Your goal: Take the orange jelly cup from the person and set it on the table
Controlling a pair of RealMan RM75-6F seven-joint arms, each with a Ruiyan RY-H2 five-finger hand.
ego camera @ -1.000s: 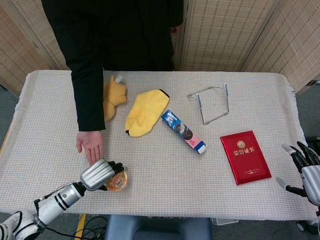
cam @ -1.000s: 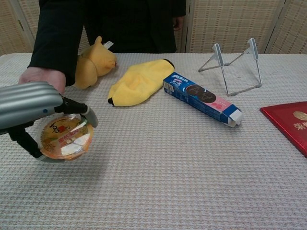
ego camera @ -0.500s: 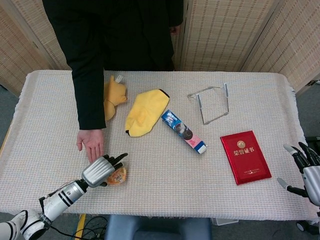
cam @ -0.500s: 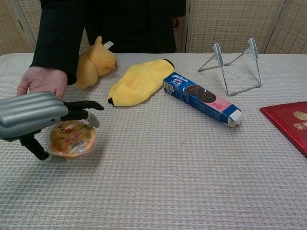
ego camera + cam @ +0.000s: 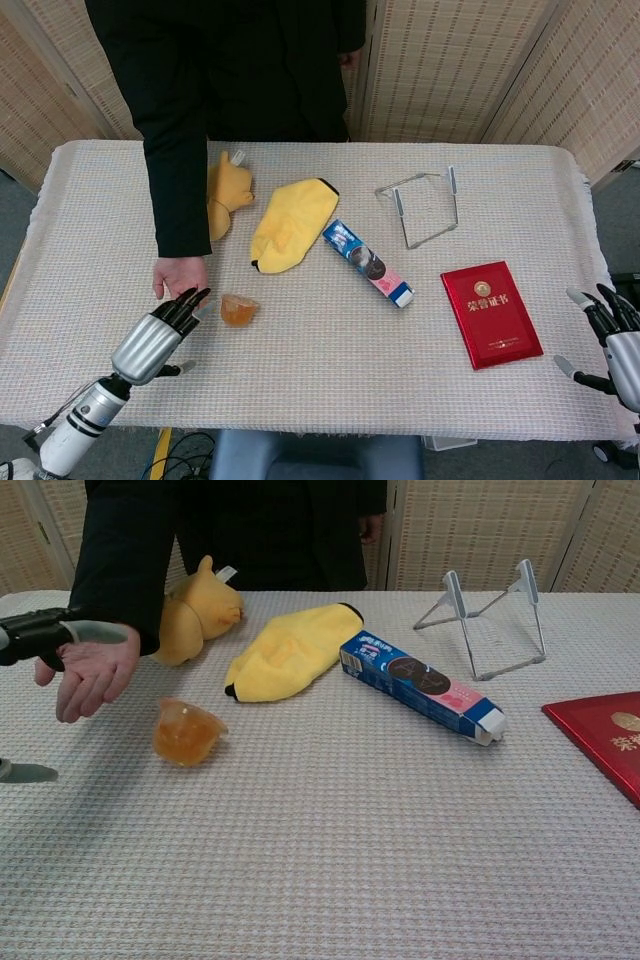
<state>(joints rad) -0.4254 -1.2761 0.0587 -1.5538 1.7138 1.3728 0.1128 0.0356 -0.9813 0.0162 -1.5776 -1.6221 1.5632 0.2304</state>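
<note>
The orange jelly cup (image 5: 238, 310) (image 5: 186, 732) lies tipped over on the table cloth, free of any hand. My left hand (image 5: 152, 340) is to its left and nearer the front edge, fingers spread and holding nothing; only its fingertips (image 5: 60, 634) show at the left edge of the chest view. The person's hand (image 5: 179, 280) (image 5: 92, 675) hangs open just above my left hand. My right hand (image 5: 612, 335) sits off the table's right edge, fingers apart and holding nothing.
A yellow plush toy (image 5: 226, 190), a yellow mitt (image 5: 290, 222), a blue and pink box (image 5: 367, 263), a wire stand (image 5: 425, 205) and a red booklet (image 5: 490, 313) lie across the table (image 5: 330, 380). The person in black stands at the far edge.
My left hand let go of the jelly cup and pulled back to the left and up. The cup now lies tipped on the table.
</note>
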